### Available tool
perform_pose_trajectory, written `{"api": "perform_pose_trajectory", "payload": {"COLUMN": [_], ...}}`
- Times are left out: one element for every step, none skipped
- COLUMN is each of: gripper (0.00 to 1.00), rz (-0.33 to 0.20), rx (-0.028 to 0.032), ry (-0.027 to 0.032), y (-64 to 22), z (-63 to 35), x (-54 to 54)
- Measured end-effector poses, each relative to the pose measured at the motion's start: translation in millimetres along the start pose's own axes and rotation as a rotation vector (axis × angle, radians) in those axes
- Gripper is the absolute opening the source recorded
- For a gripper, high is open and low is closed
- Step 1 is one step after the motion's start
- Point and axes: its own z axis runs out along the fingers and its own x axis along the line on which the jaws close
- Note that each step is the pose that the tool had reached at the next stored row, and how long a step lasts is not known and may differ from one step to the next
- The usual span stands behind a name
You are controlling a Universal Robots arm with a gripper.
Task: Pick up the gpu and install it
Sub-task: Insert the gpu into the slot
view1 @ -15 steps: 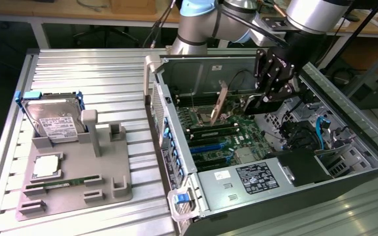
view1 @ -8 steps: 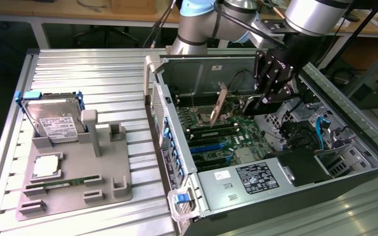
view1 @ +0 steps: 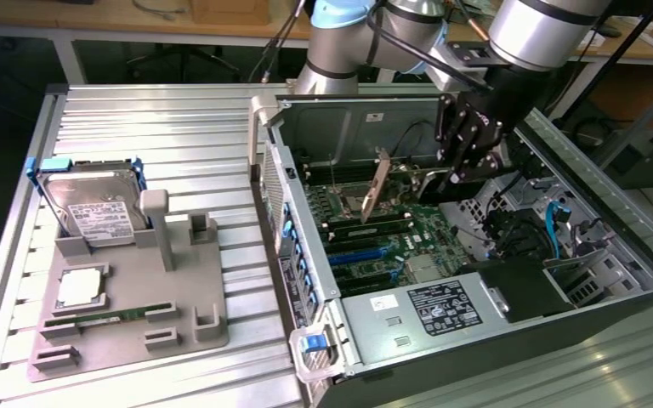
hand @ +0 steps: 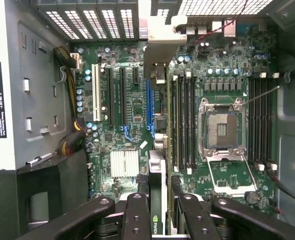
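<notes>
- The black jaws of the gripper [view1: 471, 166] pinch the thin flat gpu [view1: 377, 185] by one end; the card hangs on edge inside the open black computer case [view1: 599, 280], above the green motherboard [hand: 137, 100] and clear of its slots.
- In the wrist view the card [hand: 157, 200] sits between two black fingers [hand: 136, 215].
- Open room lies around it; the case's grey wall [view1: 360, 127] stands behind.
- The case lies on a ribbed metal tabletop [view1: 145, 119].
- A grey holder tray [view1: 184, 319] carries one silver hard drive [view1: 98, 212] and one green memory stick [view1: 111, 316].
</notes>
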Motion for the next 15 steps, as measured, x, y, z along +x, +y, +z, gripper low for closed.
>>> {"api": "perform_pose_trajectory", "payload": {"gripper": [0.27,0.27,0.27,0.27,0.27,0.27,0.27,0.27,0.27,0.27,0.27,0.27,0.27,0.27,0.27], "rz": [0.0,0.0,0.0,0.0,0.0,0.0,0.0,0.0,0.0,0.0,0.0,0.0,0.0,0.0,0.0], "rx": [0.0,0.0,0.0,0.0,0.0,0.0,0.0,0.0,0.0,0.0002,0.0003,0.0004,0.0006,0.0008,0.001], "ry": [0.0,0.0,0.0,0.0,0.0,0.0,0.0,0.0,0.0,-0.0003,-0.0003,-0.0002,-0.0001,-0.0001,0.0], "y": [0.0,0.0,0.0,0.0,0.0,0.0,0.0,-0.1,-0.1,-0.1,-0.1,0.0,0.0,0.0,0.0], "z": [0.4,0.6,0.9,1.4,1.6,1.9,2.3,2.3,2.5,2.9,3.4,3.9,4.4,4.9,5.7], "x": [0.0,0.0,0.0,0.0,0.0,0.0,0.0,0.0,0.0,0.0,0.0,0.1,0.0,0.0,0.1]}}
